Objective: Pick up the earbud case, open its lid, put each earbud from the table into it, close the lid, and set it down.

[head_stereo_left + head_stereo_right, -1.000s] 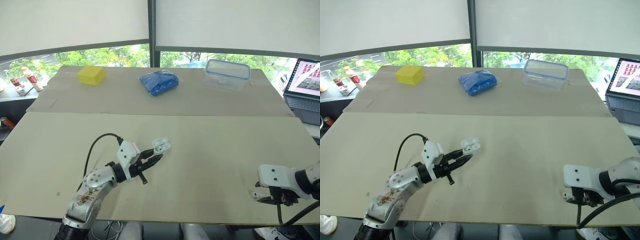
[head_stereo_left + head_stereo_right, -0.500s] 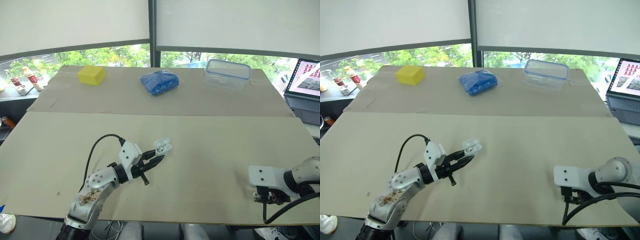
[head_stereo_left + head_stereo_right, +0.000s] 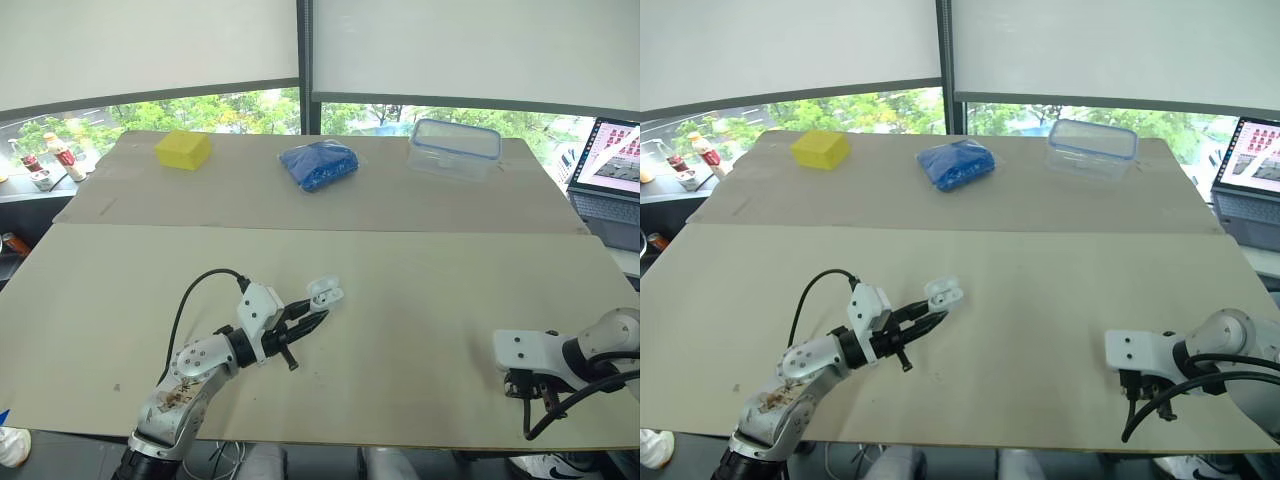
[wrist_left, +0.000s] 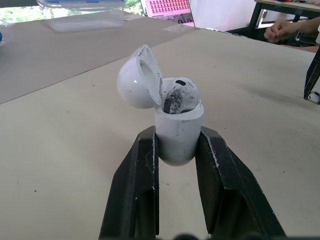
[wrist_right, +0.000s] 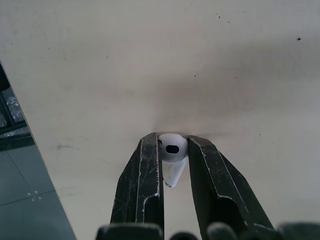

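— Over the middle of the table: earbud case [image 4: 178, 131] upright in my left gripper [image 4: 177, 137], fingers clamped on its lower body, carried clear of the surface. Lid tipped back, one earbud [image 4: 181, 95] seated inside.
— Why grip so low?
— Leaves hinge and mouth free, I reckon, so the empty slot can be reached from above.
— And the other bud?
— Second earbud [image 5: 172, 146] is pinched by its head in my right gripper [image 5: 173, 139], stem trailing back between the fingers, close to the front right corner. Cannot tell whether it is off the table. It sits well apart from the case, so I judge a carry inward from the front edge comes next.
— Risk?
— Small, smooth, held on a round head, so it could twist or pop out. Stem must go down into the slot.
— Surroundings?
— Yellow sponge [image 3: 183, 150], blue bag [image 3: 318, 165] and clear container [image 3: 453, 147] along the far edge; laptop [image 3: 612, 180] past the right edge. None in the way.
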`<state>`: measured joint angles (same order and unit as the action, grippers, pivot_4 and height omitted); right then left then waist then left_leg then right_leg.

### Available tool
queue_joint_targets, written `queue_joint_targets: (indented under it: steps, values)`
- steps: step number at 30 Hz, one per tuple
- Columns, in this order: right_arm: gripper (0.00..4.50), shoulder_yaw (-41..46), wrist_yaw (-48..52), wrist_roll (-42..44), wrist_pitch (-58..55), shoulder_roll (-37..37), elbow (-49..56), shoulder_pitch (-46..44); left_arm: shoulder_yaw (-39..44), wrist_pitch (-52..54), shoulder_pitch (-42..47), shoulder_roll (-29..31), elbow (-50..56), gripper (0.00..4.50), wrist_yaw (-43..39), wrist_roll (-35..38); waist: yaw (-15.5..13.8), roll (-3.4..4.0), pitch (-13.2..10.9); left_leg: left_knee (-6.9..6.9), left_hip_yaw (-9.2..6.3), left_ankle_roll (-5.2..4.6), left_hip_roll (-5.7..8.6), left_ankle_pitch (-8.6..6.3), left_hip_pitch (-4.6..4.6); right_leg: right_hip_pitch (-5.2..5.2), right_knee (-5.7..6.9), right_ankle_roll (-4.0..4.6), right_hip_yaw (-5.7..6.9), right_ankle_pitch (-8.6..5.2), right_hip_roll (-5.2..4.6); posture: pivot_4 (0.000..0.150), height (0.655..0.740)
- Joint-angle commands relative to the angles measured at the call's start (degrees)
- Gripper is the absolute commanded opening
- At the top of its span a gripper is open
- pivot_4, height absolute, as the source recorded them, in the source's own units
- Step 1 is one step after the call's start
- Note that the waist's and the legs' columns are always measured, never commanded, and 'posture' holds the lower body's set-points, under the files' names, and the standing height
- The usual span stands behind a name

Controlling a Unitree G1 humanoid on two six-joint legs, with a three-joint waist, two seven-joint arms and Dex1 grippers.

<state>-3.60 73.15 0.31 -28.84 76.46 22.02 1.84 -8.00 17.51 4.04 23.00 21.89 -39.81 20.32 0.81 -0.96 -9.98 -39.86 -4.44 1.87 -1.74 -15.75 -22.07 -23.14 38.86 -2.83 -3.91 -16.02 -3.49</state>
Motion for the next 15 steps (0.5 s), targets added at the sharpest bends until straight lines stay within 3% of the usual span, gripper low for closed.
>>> queue_joint_targets:
  steps: [1,9,15]
  values:
    - [0.36,4.8,-0.3,1.9,0.0,0.2,1.9,1.1,-0.1,-1.2,1.1,-0.3,1.2,0.54,-0.3,0.2,0.0,0.01,0.0,0.00,0.00,0.00,0.00,0.00,-0.01,-0.01,0.00,0.00,0.00,0.00,0.00,0.150,0.6797]
    - [0.36,16.6,-6.1,16.0,-7.1,-11.6,7.6,-6.3,0.2,-2.8,5.1,-1.7,-3.1,0.54,-1.4,0.2,0.1,0.01,0.0,0.00,-0.02,0.00,0.00,0.00,-0.01,-0.01,0.02,0.01,0.00,0.00,0.02,0.150,0.6797]
    - [0.36,19.3,-28.4,31.1,-17.7,-37.8,17.2,-17.8,0.7,-3.1,10.8,-3.1,-7.9,0.54,-3.8,1.5,0.1,-0.15,-0.1,-0.02,-0.05,0.01,0.02,0.01,-0.09,-0.07,0.06,0.02,0.02,0.01,0.02,0.150,0.6797]
